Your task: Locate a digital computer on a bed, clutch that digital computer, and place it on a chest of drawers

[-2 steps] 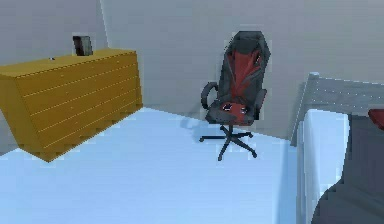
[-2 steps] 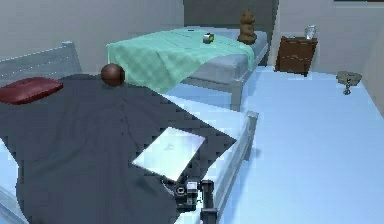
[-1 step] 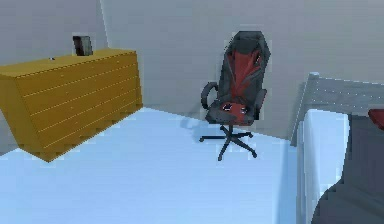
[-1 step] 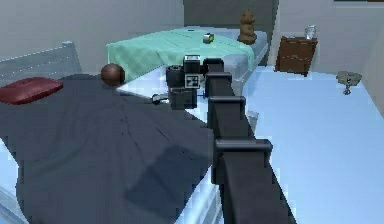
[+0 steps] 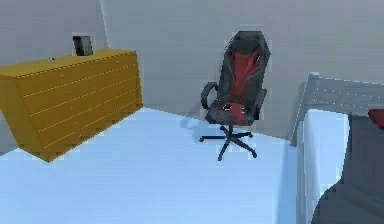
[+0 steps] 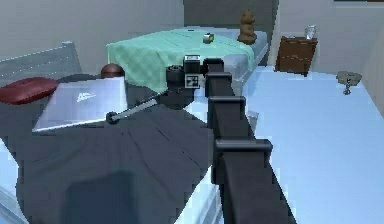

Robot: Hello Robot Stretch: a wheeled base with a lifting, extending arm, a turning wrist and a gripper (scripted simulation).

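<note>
One dark square arm (image 6: 235,130) reached over the dark-grey bed (image 6: 120,170). Its gripper (image 6: 115,118) sat near the flat silver laptop (image 6: 80,103); couldn't tell if it held anything. Laptop's long axis ran left-right, crosswise to the arm.

1 red-and-black office chair (image 5: 236,92), 1 small brown nightstand (image 6: 296,54), 1 dark red pillow (image 6: 26,91), 1 green blanket (image 6: 160,50)

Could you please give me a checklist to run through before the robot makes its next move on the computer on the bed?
1. Computer found: ok, the silver laptop lies flat on the bed.
2. Gripper at the laptop: ok, its far end is at the laptop's edge.
3. Contact with the laptop: cannot tell.
4. Laptop held: cannot tell.
5. Chest of drawers in sight: ok, at the forward view's left.
6. Way across the floor: cannot tell, an office chair stands between bed and chest.
</note>
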